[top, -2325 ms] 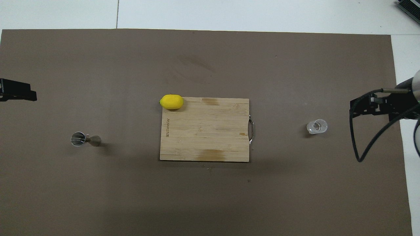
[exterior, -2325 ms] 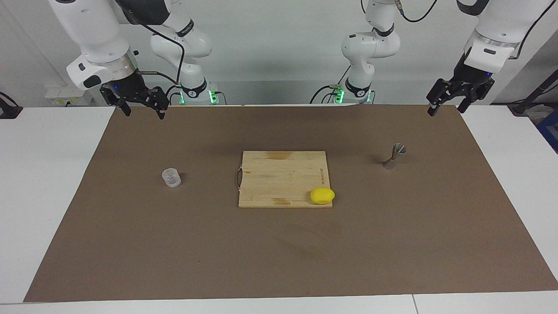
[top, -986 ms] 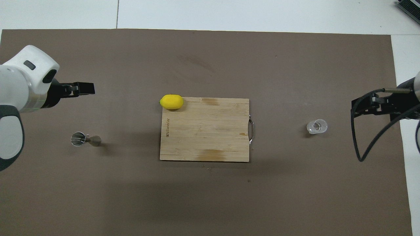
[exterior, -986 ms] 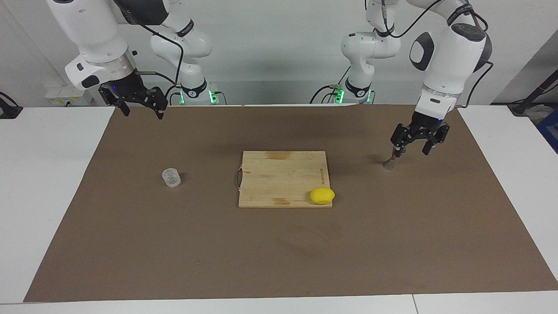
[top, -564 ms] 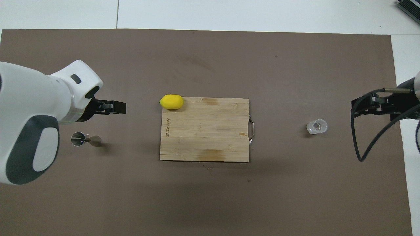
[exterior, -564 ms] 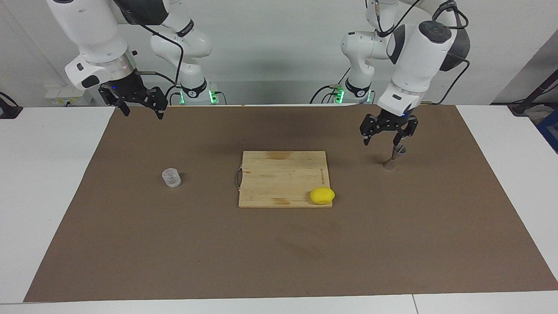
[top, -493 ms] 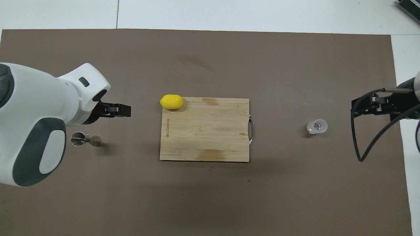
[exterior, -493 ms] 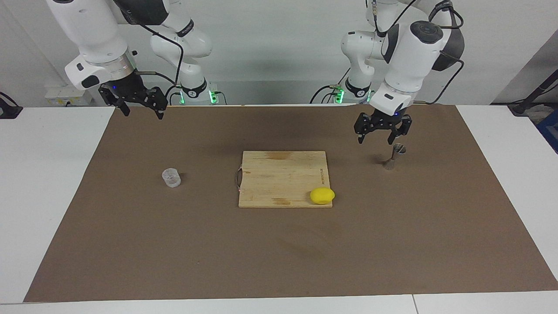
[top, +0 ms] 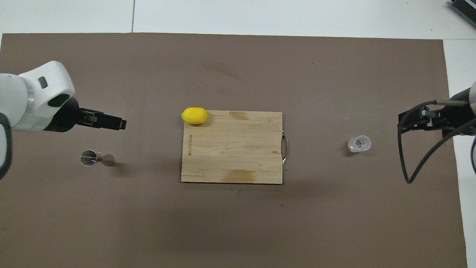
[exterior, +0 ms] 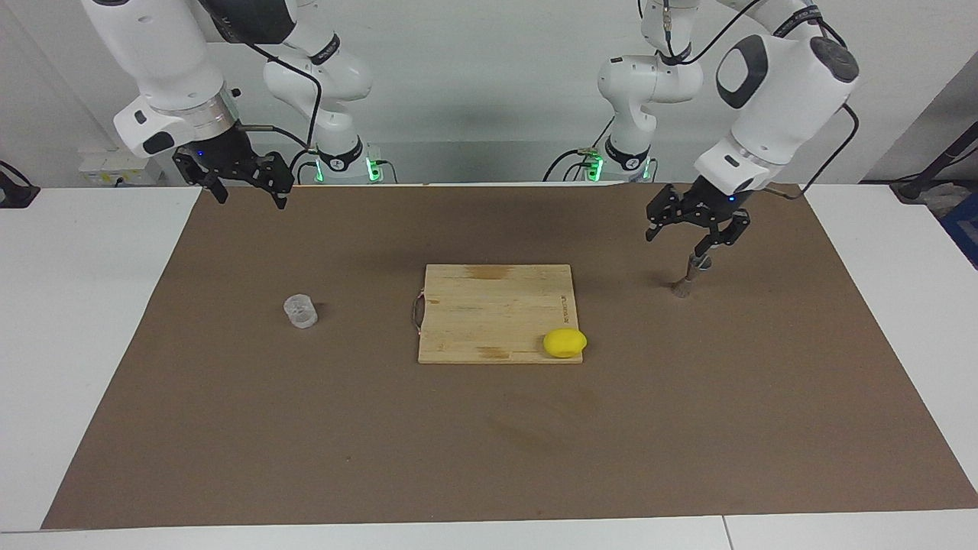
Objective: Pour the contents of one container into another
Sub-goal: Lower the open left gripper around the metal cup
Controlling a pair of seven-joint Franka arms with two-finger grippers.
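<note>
left gripper (exterior: 674, 241) shifted, overlapping jigger (exterior: 690, 276).

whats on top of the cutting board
Only the lemon, lying at one corner of the cutting board, the corner toward the left arm's end and farther from the robots. The rest of the board's top shows bare wood. Whatever is beneath the board is covered.

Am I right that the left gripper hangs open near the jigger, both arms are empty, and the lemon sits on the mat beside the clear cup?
Not quite. The facing view shows the lemon on a corner of the cutting board, far from the clear cup. The rest holds: left gripper open near the jigger, right gripper empty too.
</note>
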